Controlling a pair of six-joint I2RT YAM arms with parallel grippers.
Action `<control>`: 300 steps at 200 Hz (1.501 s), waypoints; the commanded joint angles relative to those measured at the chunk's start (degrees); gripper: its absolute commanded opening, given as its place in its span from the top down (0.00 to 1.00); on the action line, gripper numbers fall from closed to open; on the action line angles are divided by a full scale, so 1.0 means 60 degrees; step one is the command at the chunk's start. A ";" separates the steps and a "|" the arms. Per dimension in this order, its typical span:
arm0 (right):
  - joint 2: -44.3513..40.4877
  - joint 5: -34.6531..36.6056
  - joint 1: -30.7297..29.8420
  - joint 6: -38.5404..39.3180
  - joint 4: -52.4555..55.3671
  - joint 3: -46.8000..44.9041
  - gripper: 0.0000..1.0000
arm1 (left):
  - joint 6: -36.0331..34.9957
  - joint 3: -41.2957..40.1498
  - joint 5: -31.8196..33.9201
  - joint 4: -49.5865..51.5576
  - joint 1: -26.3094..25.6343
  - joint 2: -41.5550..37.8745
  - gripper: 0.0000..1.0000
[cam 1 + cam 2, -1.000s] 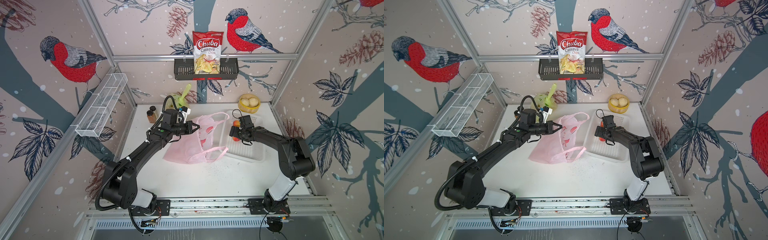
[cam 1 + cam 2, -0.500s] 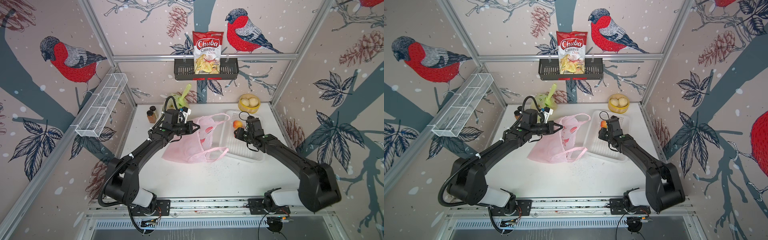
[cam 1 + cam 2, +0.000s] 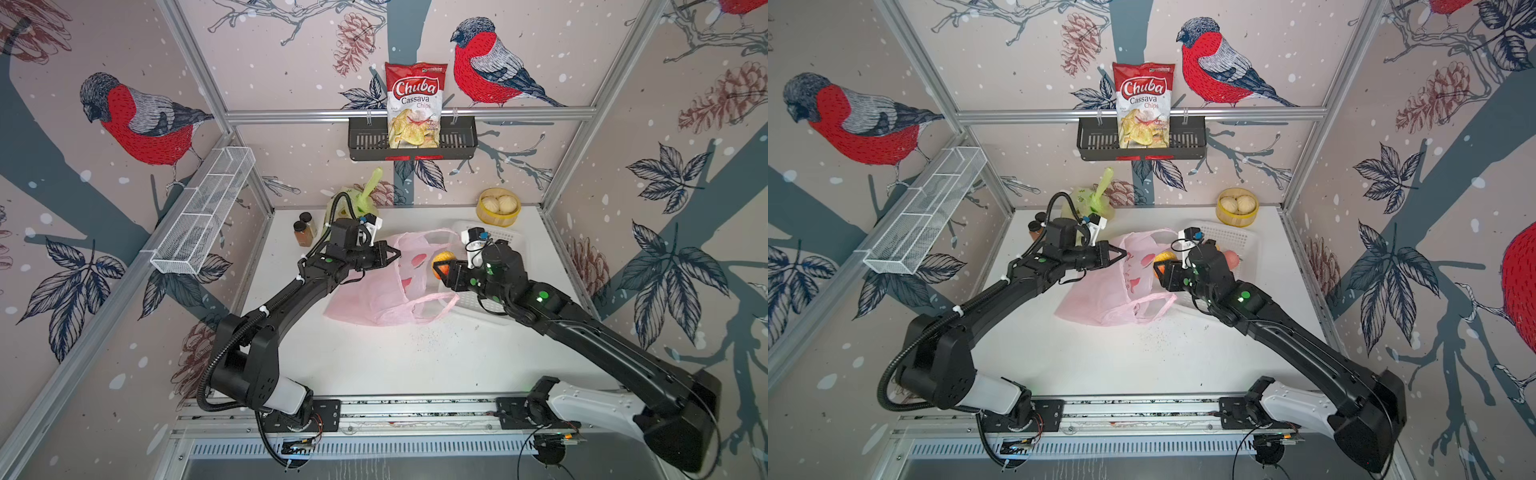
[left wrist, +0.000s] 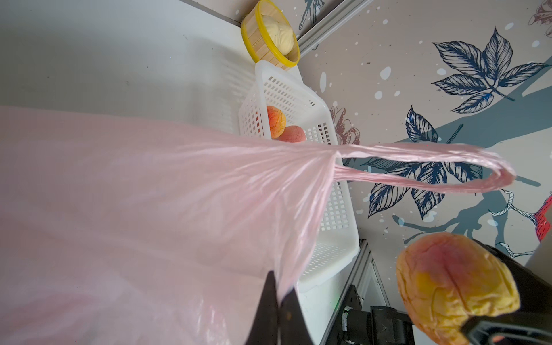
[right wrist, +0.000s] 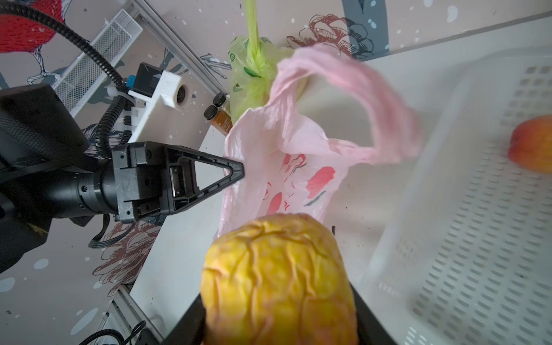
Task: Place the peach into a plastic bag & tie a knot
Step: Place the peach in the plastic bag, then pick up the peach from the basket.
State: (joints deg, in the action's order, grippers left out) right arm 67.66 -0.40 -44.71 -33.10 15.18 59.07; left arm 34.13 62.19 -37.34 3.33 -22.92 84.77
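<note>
- step: peach in transit to the bag, not yet inside
- left pincer clamped shut on bag rim, holding the mouth up
- right pincer grips peach, just short of the mouth, opposite left pincer
- next: likely push past the rim, then release; knot afterwards

The plastic bag is translucent pale pink with red printed shapes. Beside the bag, the peach is yellow-orange with a reddish blush, and the basket is white with a grid of small holes.
</note>
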 commanded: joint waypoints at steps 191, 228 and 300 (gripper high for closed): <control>-0.2329 -0.0532 0.4424 0.0719 0.1088 -0.1331 0.23 | 0.0939 -0.0652 -0.0939 -0.2242 0.0099 0.0572 1.00; -0.1364 -0.0290 0.5478 0.0551 0.0495 -0.1699 0.12 | 0.0926 -0.0668 -0.1020 -0.2300 0.0099 0.0739 1.00; 0.3299 0.1194 0.6481 0.0829 -0.0136 -0.0142 0.16 | 0.0661 -0.0508 -0.1041 -0.1918 0.0099 0.0465 1.00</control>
State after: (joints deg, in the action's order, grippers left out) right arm 82.00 3.49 -6.55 -29.21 16.60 55.46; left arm 38.96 58.43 -43.31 -6.96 -22.39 88.27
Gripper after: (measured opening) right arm 0.843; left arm 0.065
